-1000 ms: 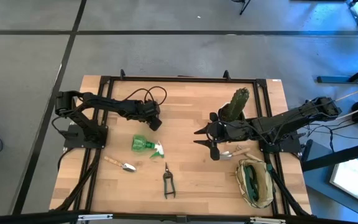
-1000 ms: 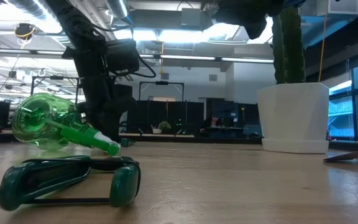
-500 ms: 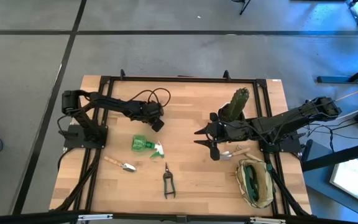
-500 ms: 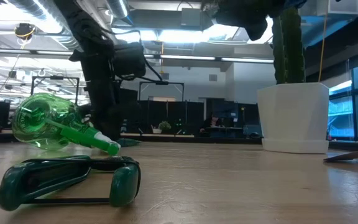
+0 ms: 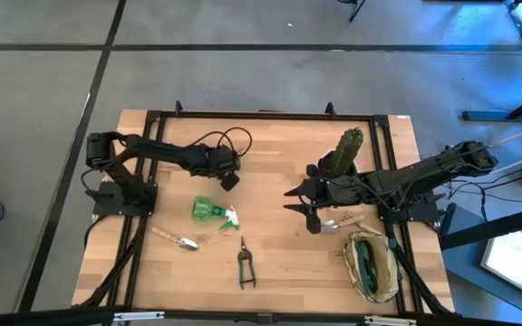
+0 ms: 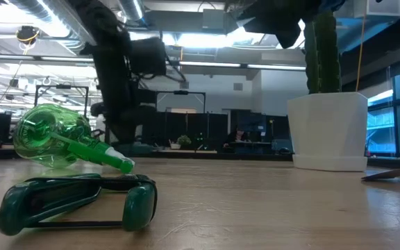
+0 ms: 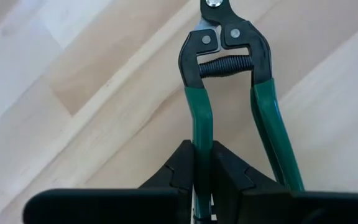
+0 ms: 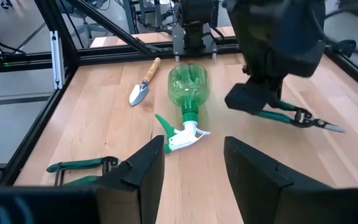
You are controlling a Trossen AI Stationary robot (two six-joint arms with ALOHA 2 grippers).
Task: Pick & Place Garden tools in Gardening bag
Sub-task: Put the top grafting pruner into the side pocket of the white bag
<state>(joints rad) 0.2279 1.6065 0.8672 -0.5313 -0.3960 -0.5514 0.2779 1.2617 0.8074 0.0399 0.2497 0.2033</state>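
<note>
Nearest the front edge lie loose pruning shears (image 5: 245, 265), a trowel (image 5: 178, 241) and the green spray bottle (image 5: 213, 211), with the gardening bag (image 5: 373, 264) at the front right corner, shears already in it. Farther back, the left gripper (image 7: 202, 163), wider a second ago, has pinched shut on one green handle of the held shears (image 7: 229, 87), so a lift towards the bag likely follows. The right gripper (image 8: 192, 163) hovers half open by the cactus pot (image 5: 341, 161).

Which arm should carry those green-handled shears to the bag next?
Left. The left gripper is already shut on one handle of the green-handled shears; the right gripper is open and empty, though nearer the bag.
</note>
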